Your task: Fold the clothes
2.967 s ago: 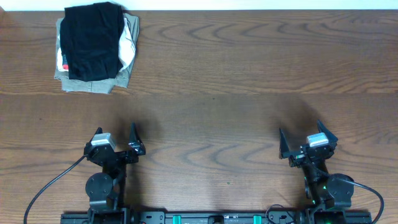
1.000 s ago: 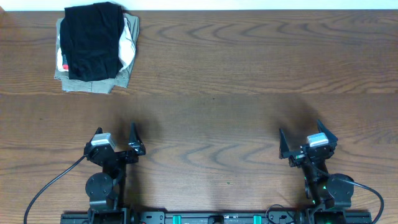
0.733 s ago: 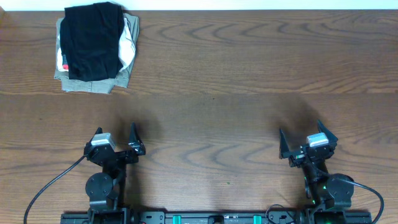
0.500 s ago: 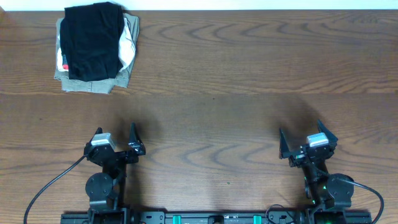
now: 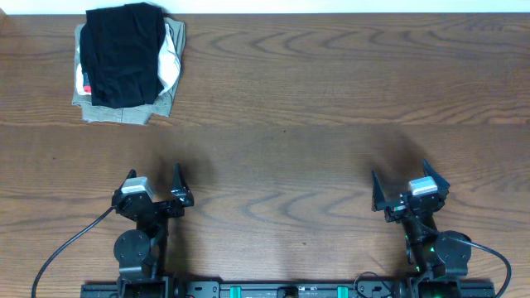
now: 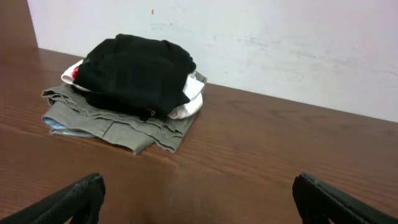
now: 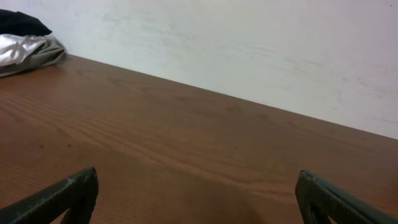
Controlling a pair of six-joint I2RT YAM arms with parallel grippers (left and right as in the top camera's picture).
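Note:
A folded black garment (image 5: 124, 54), seemingly the black pants, lies on top of a stack at the table's far left corner. A bit of bright red (image 5: 85, 83) shows at its left edge. It also shows in the left wrist view (image 6: 134, 68), and its edge shows in the right wrist view (image 7: 18, 23). My left gripper (image 5: 153, 172) is open and empty near the front edge, far from the stack; its fingers frame bare wood (image 6: 199, 199). My right gripper (image 5: 399, 174) is open and empty at the front right (image 7: 199, 196).
Under the black garment lie a white garment (image 5: 171, 62) and a folded khaki one (image 5: 124, 112). The brown wooden table (image 5: 315, 91) ends at a white wall (image 6: 280, 43) just behind the stack.

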